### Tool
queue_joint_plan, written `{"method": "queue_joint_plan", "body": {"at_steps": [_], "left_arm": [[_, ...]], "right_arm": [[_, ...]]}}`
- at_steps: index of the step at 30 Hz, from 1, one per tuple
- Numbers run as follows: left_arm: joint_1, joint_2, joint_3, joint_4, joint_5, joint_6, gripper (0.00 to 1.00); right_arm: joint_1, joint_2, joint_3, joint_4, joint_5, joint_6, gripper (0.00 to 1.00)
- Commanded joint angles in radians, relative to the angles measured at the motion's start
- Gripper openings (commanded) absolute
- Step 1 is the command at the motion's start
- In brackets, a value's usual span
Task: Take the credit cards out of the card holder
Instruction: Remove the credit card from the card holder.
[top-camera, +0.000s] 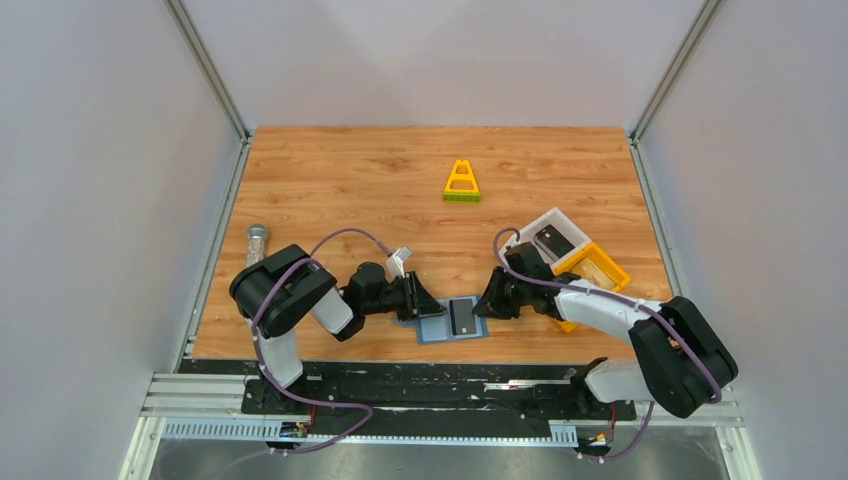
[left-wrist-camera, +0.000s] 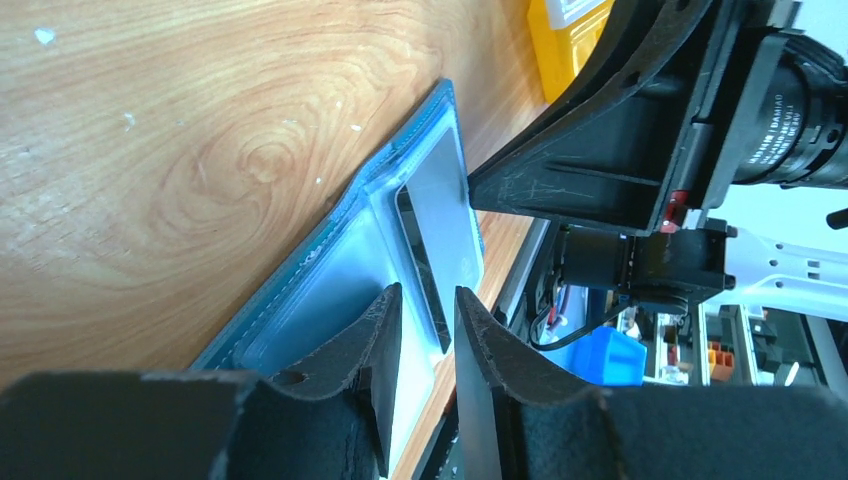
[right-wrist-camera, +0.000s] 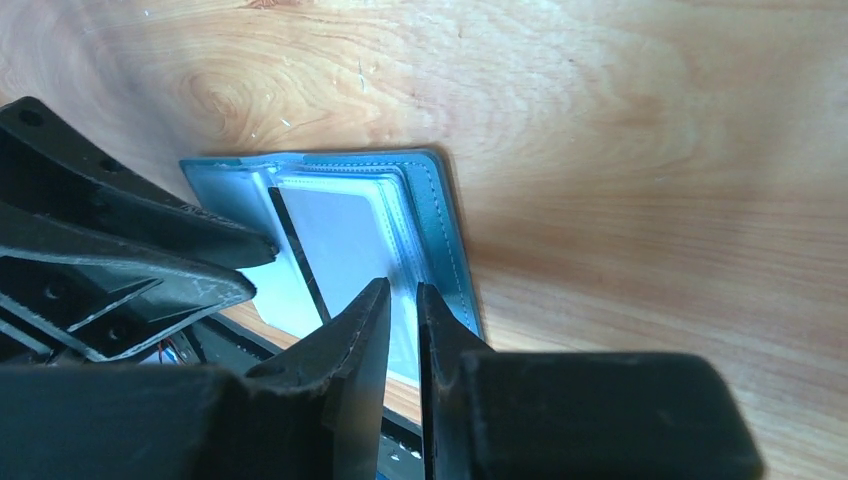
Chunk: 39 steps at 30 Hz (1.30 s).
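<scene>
One card holder (top-camera: 433, 331) lies between left gripper (left-wrist-camera: 428, 297), slightly parted, and right gripper (right-wrist-camera: 404, 292), unclear.

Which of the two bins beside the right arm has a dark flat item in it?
The white bin: a dark flat item lies inside it. The yellow bin next to it, on the near side, holds a pale tan thing instead.

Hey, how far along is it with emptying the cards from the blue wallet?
Seemingly partly done: a dark card-like thing lies in the white bin. In hand: left pincer, jaws apart, and right pincer are at the open card holder. Left: the dark credit card on it.
</scene>
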Motion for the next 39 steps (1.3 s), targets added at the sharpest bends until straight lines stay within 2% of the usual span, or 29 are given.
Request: {"method": "queue_joint_plan", "body": {"at_steps": [1,10,23,25,31,39], "left_arm": [[0.003,0.054,0.021,0.065,0.017,0.013,0.34],[0.003,0.118,0.027,0.142,0.032,-0.013,0.35],[0.002,0.166,0.042,0.227,0.051,-0.065,0.36],[0.003,0.166,0.045,0.229,0.052,-0.069,0.33],[0.003,0.144,0.031,0.211,0.036,-0.062,0.03],[0.010,0.108,0.025,0.111,0.019,-0.028,0.00]], "right_arm": [[0.007,0.028,0.002,0.078,-0.014,-0.011,0.17],[0.007,0.021,-0.035,0.090,-0.013,0.007,0.09],[0.007,0.018,-0.050,0.110,-0.018,0.018,0.07],[0.007,0.018,-0.053,0.110,-0.018,0.020,0.07],[0.007,0.012,-0.057,0.101,-0.003,0.019,0.06],[0.008,0.019,-0.051,0.060,0.043,0.035,0.04]]}}
